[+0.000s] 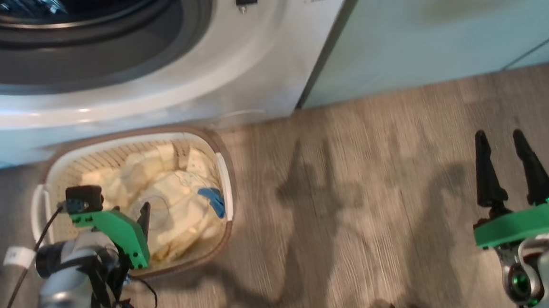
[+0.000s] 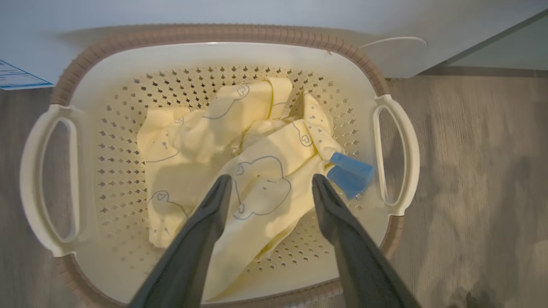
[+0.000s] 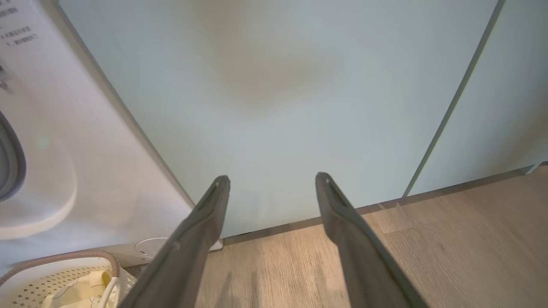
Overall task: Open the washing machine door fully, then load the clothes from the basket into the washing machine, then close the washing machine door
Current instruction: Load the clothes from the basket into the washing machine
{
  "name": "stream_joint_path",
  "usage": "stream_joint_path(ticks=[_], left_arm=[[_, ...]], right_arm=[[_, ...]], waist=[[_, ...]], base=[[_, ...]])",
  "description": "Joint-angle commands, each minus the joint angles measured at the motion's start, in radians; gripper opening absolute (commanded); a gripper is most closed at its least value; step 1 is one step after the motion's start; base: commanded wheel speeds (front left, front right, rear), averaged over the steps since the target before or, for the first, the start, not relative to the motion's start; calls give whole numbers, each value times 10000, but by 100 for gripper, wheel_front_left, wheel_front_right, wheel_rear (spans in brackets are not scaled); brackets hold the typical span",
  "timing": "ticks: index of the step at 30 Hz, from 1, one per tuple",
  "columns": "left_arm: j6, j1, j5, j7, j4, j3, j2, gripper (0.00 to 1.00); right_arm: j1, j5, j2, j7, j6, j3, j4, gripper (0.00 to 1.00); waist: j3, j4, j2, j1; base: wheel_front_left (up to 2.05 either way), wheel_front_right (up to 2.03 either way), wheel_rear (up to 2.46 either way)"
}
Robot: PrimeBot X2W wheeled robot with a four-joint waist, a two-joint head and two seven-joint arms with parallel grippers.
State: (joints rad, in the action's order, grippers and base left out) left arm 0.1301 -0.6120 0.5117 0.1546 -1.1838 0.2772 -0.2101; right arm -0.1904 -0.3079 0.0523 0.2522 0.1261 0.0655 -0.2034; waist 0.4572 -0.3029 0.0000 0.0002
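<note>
A grey-brown wood-grain plank floor (image 1: 354, 206) runs up to pale-green cabinet doors (image 1: 438, 25) (flat and matte). A thin dark seam (image 3: 447, 107) divides two doors, and a dark strip (image 3: 364, 208) edges their base. Soft shadows (image 1: 305, 185) cross the planks.

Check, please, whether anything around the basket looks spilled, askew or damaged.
Nothing stands out. The basket stands upright on the floor before the washing machine, and the clothes lie crumpled wholly inside it, none over the rim. The left gripper hangs open above them.
</note>
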Motion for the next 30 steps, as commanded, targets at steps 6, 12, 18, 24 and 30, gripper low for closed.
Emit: stream_joint_path(ticks=[6,12,18,24,30], left_arm=[[5,-680,437,-512,-193,322,-553,100],[5,-1260,954,-1026,-174,860,-788,100],[6,-1724,1472,-1380,-92,1330,-1118,100],[6,-2025,2065,-1762,138,2002,-1535,100],[6,-2177,2607,-2309,494,2755,-1698,100]], right_arm=[[-506,-34,47,95,46,223,429,100],[-865,-27,27,95,46,267,538,100],[-1162,-4,21,95,46,330,586,100],[-1438,-20,5,95,46,474,644,100],[-1605,-37,-8,95,46,529,686,100]], waist=[[1175,-251,0,-2],[2036,-306,0,-2],[2778,-350,0,-2],[3447,-461,0,-2],[3860,-505,0,-2]], base=[[0,0,0],[0,0,0],[0,0,0],[0,0,0],[0,0,0]])
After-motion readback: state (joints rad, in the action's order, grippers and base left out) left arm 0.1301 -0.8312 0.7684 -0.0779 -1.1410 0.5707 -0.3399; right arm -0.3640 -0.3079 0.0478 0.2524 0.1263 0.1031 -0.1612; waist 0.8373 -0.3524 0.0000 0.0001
